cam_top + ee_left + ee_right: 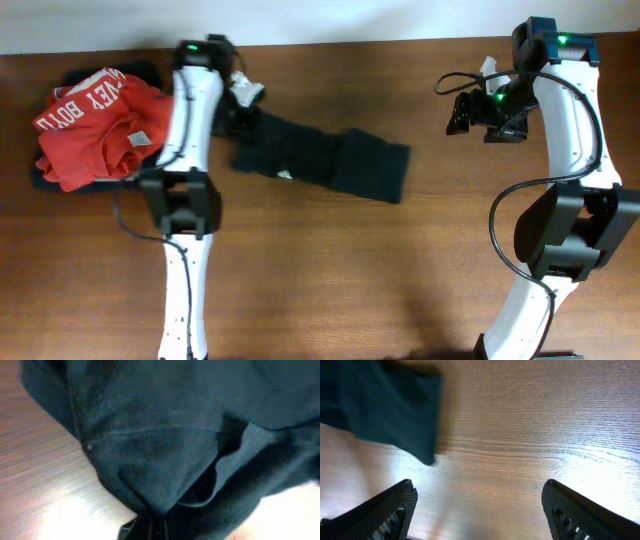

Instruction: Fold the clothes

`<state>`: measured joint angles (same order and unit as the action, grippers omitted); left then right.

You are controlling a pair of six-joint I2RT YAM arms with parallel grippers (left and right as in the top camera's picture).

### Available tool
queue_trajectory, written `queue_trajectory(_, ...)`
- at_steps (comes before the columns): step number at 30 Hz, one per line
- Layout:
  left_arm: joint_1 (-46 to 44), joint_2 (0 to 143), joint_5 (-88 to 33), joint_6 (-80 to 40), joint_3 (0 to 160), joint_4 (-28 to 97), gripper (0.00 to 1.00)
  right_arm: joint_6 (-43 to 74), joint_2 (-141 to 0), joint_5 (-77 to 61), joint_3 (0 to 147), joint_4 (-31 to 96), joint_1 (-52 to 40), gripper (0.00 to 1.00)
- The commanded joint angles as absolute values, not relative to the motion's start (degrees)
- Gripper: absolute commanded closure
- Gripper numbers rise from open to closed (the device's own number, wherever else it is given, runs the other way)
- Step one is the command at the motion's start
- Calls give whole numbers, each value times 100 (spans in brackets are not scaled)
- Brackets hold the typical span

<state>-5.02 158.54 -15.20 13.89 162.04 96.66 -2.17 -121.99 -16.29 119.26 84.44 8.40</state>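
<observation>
The clothes (320, 158), a plain black garment with a small white tag, lie as a long folded strip across the middle of the wooden table. My left gripper (243, 112) is at the strip's left end and is shut on a pinch of the black fabric (165, 455), which fills the left wrist view. My right gripper (462, 112) is open and empty above bare wood to the right of the garment. Its two fingers (477, 510) stand wide apart, and the garment's right end (385, 410) shows at the top left of the right wrist view.
An orange-red shirt with white lettering (95, 128) lies crumpled at the far left on top of a navy-blue garment (60, 80). The table's far edge (330, 42) runs close behind the garment. Both arm bases stand at the near side.
</observation>
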Motion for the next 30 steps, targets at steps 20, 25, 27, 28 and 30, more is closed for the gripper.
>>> queue_trajectory(20,-1428,15187,-1406,1339,16184,9671,99,-276,-12219,-1581,11762,8399,864,17)
queue_trajectory(25,-1824,15185,-1398,1347,16184,9666,99,-318,-12219,-1581,11762,8399,864,17)
queue_trajectory(27,-1953,15185,-1356,1365,16184,9671,99,-318,-12219,-1581,11762,8379,864,17)
queue_trajectory(28,-2021,15185,-1350,1363,16184,9671,99,-318,-12219,-1579,11762,8374,864,17)
queue_trajectory(30,-2154,15185,-1343,1365,16184,9671,99,-320,-12219,-1579,11762,8370,864,17)
